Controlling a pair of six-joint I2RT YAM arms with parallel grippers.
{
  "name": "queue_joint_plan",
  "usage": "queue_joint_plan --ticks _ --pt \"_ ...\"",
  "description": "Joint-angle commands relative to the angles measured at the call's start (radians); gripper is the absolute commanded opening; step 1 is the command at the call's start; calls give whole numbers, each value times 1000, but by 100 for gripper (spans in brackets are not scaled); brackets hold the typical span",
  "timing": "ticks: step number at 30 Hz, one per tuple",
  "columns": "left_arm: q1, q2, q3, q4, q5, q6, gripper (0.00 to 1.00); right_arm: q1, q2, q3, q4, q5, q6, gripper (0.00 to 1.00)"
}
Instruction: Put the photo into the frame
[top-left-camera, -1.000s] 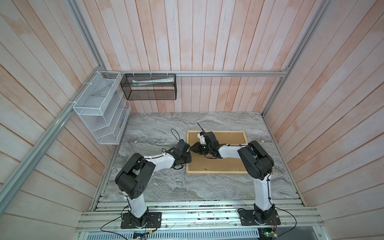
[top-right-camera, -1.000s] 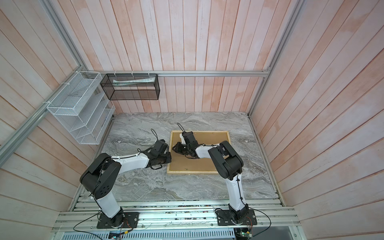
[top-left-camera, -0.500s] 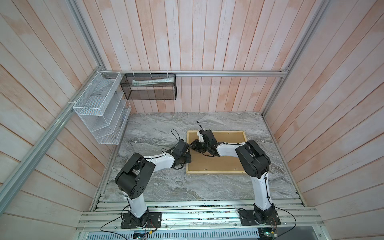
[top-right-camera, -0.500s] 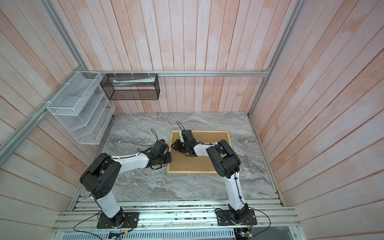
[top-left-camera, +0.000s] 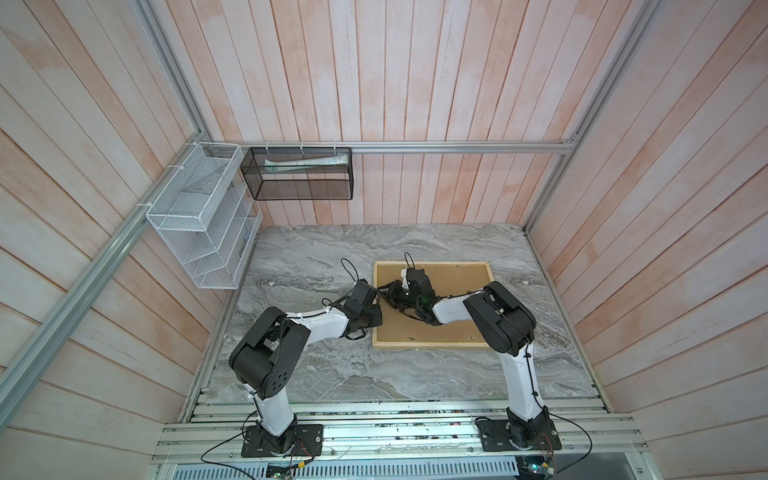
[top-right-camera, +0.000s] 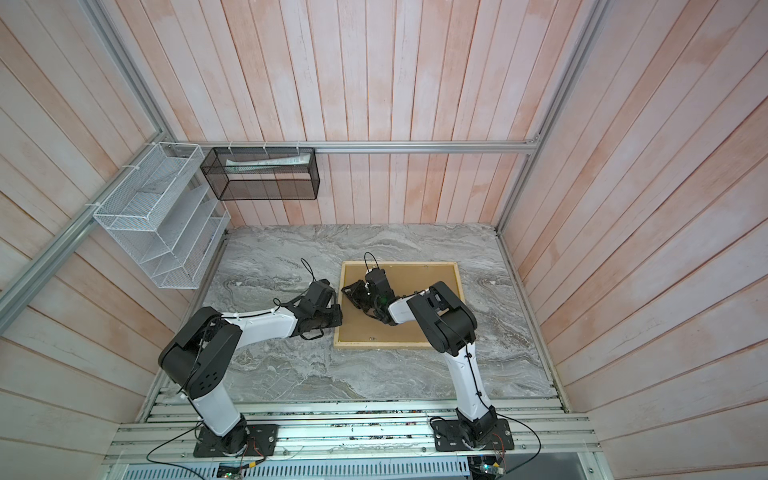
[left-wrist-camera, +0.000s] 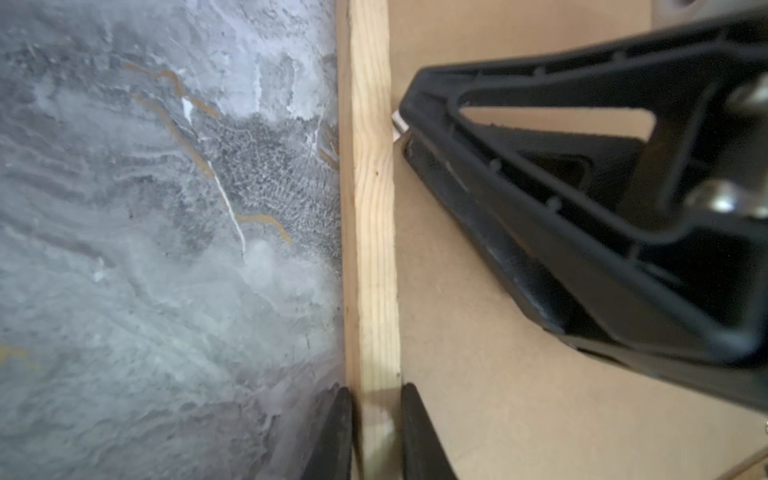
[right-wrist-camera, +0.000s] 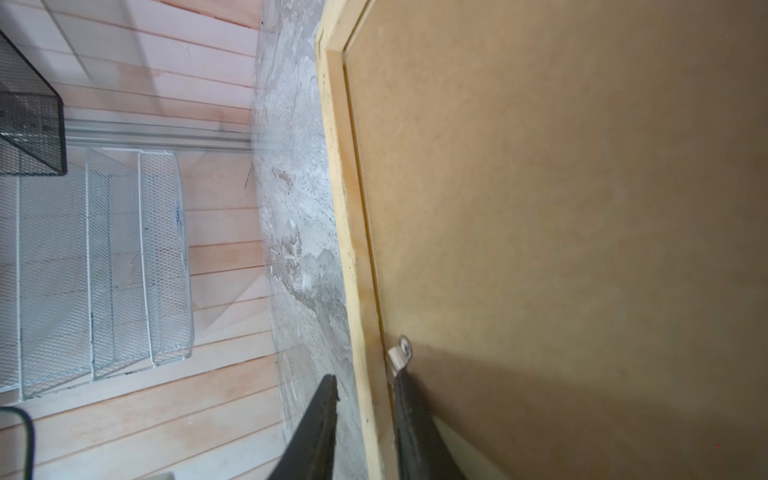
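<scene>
A grey marbled table (top-left-camera: 332, 374) is filling the floor of a booth whose walls (top-left-camera: 415, 83) are showing pale pink-and-white wooden planks. An aluminium rail (top-left-camera: 457, 146) is running along the back wall. Taking that wall as 12 o'clock, a white wire rack (top-left-camera: 199, 216) is hanging at about 10 o'clock. A black mesh basket (top-left-camera: 299, 174) is hanging at about 11 o'clock, with a pale sheet lying inside it.

In both top views the frame (top-left-camera: 457, 264) (top-right-camera: 415, 263) is lying flat on the marble, just toward 3 o'clock from the table's centre. Its back is facing up, and a brown backing panel (top-left-camera: 449, 278) is sitting inside its pale wooden rails. The photo is not showing in any view.

The left gripper (left-wrist-camera: 376, 415) is clamping the frame's 9 o'clock rail, with 1 finger on the marble side and 1 over the panel. The right gripper (right-wrist-camera: 363, 382) is hovering at the same rail, nearer the 10 o'clock corner. Its 2 fingers are standing slightly apart, and 1 fingertip is touching a small metal tab (right-wrist-camera: 400, 355) at the panel's edge. Both arms are standing on an aluminium base (top-left-camera: 395, 432) at 6 o'clock.
</scene>
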Motion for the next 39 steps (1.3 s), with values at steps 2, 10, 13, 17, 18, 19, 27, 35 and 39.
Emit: queue_joint_plan --ticks 2,10,13,17,18,19,27,35,39 --pt "-7 33 -38 22 98 10 10 14 40 -33 -79 50 128 28" --pt "-25 27 -44 60 154 36 10 39 112 24 -91 39 220 28" --pt "-31 25 -51 81 186 44 10 46 122 21 -88 59 263 28" --pt "-33 19 -60 94 206 47 10 50 118 14 -93 113 283 28" --pt "-33 18 -61 97 209 47 10 48 120 12 -91 122 286 28" --pt "-33 16 -60 96 208 47 10 47 121 13 -91 128 288 27" --pt "-13 -4 -60 30 109 17 9 42 33 -28 -75 118 151 26" --pt "50 -39 -109 46 102 -16 9 34 -236 -112 -160 190 -129 26" --pt "70 -40 -102 29 97 7 9 -6 -348 -173 -216 201 -259 26"
